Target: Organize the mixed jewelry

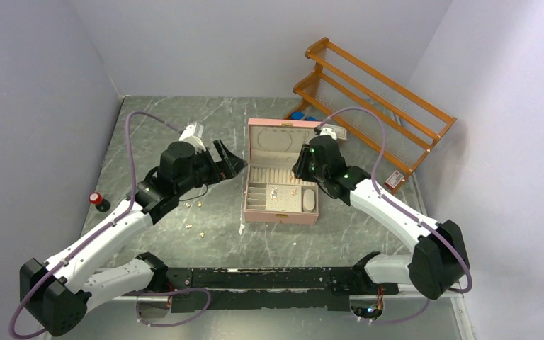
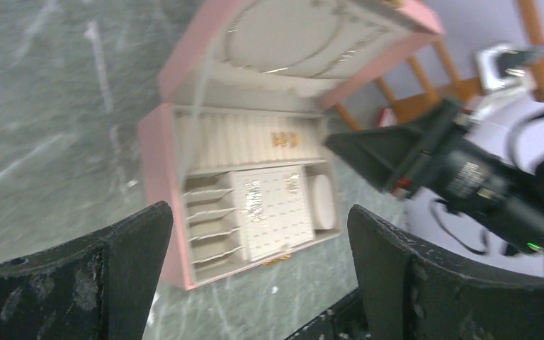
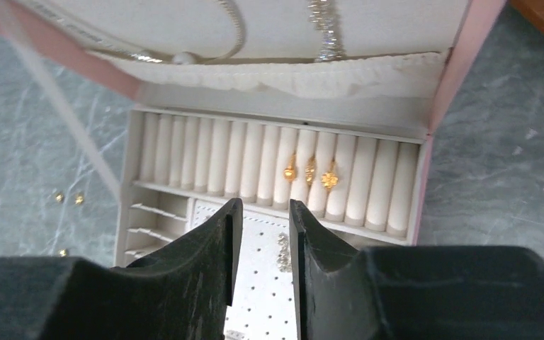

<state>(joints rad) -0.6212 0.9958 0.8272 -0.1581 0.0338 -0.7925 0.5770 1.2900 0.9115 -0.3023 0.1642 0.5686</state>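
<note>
Box: a pink jewelry box is seen open at the middle of the counter, its lid leaned back.
Jewelry already sorted: three gold pieces are tucked between the padded rolls at the back of the tray; small silvery pieces are lying on the dotted panel.
Jewelry still loose: several tiny gold pieces are scattered on the counter left of the box.
Left jaws: spread as wide as they go, nothing held, poised above the counter just left of the box.
Right jaws: parted by a narrow gap, nothing held between them, hung over the tray in front of the rolls.
Handling: the loose pieces are judged very light, hard and smooth, so they are likely to be skidded or flicked away by a glancing touch.
Where to grip: each piece is best pinched across its band by the very tips, approached straight down and closed gently.
Risk: a piece could be pressed flat against the stone and missed.
</note>
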